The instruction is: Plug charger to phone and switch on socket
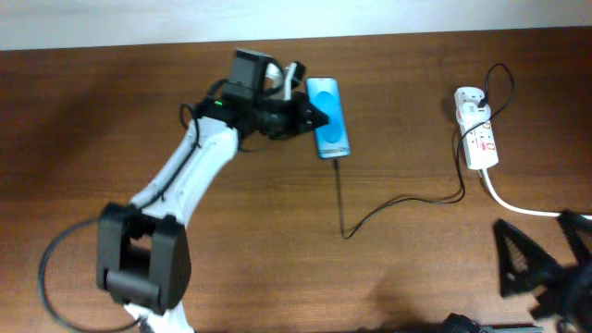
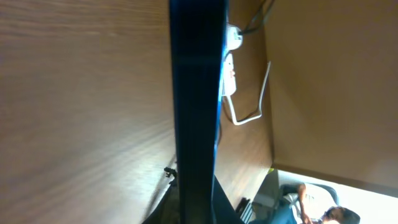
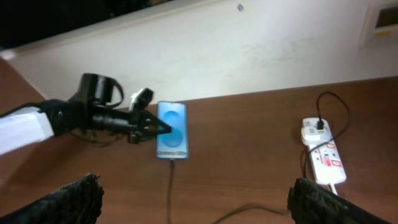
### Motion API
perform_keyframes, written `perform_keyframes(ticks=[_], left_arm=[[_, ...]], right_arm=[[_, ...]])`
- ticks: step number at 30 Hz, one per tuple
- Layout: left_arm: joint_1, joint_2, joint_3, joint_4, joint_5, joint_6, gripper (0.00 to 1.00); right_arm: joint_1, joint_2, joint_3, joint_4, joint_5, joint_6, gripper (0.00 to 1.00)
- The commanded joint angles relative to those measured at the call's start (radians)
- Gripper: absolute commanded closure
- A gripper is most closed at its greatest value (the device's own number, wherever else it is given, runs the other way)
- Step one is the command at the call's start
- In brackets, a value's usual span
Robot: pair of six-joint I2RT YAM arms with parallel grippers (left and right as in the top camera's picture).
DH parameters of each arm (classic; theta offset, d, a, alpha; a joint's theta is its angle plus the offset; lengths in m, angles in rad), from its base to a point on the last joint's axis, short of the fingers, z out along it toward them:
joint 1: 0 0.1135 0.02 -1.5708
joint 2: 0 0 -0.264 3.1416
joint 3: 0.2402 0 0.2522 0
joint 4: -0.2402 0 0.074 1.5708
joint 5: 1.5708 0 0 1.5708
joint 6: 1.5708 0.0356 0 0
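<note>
The phone (image 1: 329,116) is held up above the table (image 1: 92,120), screen lit blue. The charger (image 1: 398,202) meets its near end, then curls right to the socket (image 1: 478,137). The left gripper (image 1: 313,115) is clenched on the phone's left edge. The right gripper (image 3: 198,196) hangs well apart near the front, its jaws spread wide and holding nothing.

White-and-black left arm (image 1: 190,162), black right gripper (image 1: 548,248).
Behind left gripper (image 1: 314,116): black wrist block (image 1: 248,74), perhaps a green light (image 1: 217,102); further back, white link (image 1: 199,148), looping black cable (image 1: 55,277).
</note>
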Motion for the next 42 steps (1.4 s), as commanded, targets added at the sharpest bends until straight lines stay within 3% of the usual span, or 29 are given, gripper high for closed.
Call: perform_keyframes(ticks=[1, 6, 8, 20, 28, 37, 42], left_arm=[[0.050, 0.143, 0.022, -0.002, 0.254, 0.207, 1.00], [0.043, 0.286, 0.022, -0.029, 0.265, 0.317, 1.00], [0.042, 0.315, 0.022, -0.060, 0.196, 0.354, 1.00], [0.003, 0.419, 0.011, -0.103, 0.005, 0.296, 1.00], [0.003, 0.419, 0.010, -0.150, -0.103, 0.296, 0.92], [0.003, 0.419, 0.010, -0.174, -0.188, 0.247, 0.78], [0.003, 0.419, 0.010, -0.185, -0.188, 0.247, 0.58]], right_arm=[[-0.003, 0.075, -0.054, 0.032, 0.049, 0.069, 0.01], [-0.003, 0.199, -0.054, 0.032, 0.063, 0.088, 0.01], [-0.003, 0.245, -0.054, 0.031, 0.063, 0.088, 0.01], [-0.003, 0.317, -0.054, 0.031, 0.082, 0.088, 0.01], [-0.003, 0.317, -0.054, 0.031, 0.100, 0.087, 0.01], [-0.003, 0.317, -0.054, 0.031, 0.100, 0.087, 0.02], [-0.003, 0.317, -0.054, 0.031, 0.100, 0.087, 0.01]])
